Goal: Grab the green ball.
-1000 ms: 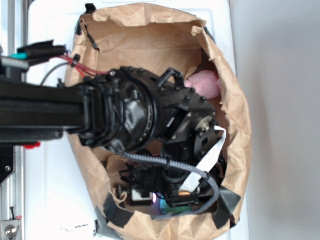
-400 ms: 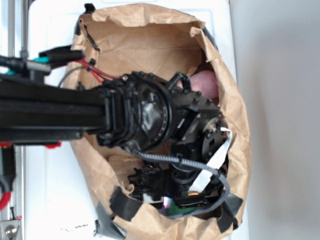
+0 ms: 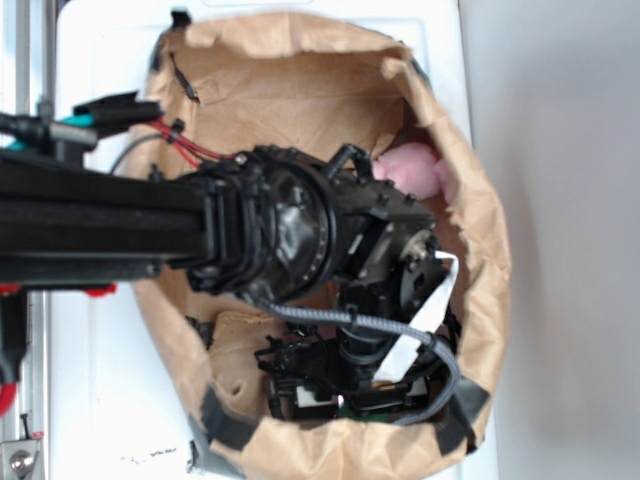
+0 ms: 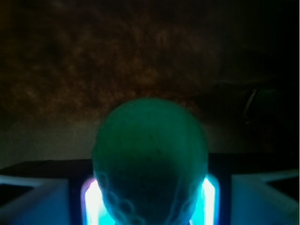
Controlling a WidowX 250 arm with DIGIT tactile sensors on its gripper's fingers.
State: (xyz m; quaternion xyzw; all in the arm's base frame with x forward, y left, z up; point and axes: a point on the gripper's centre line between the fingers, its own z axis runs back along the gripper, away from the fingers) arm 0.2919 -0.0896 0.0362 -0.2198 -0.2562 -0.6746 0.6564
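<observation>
Here the brown paper bag (image 3: 300,90) fills most of the exterior view, and the black arm (image 3: 270,235) reaches down into it toward its lower rim. A pink plush bunny (image 3: 408,168) lies against the bag's right wall, well apart from the gripper (image 4: 149,197). In the wrist view the green ball (image 4: 150,154) sits directly between the two glowing pads (image 4: 93,199). The jaws appear clamped on its sides.

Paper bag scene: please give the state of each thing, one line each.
Bag: open, upright, arm reaching inside.
Ball: between the glowing pads, apparently touching both.
Gripper: closed around the ball.
Bunny: against the bag wall, partly hidden, untouched.
</observation>
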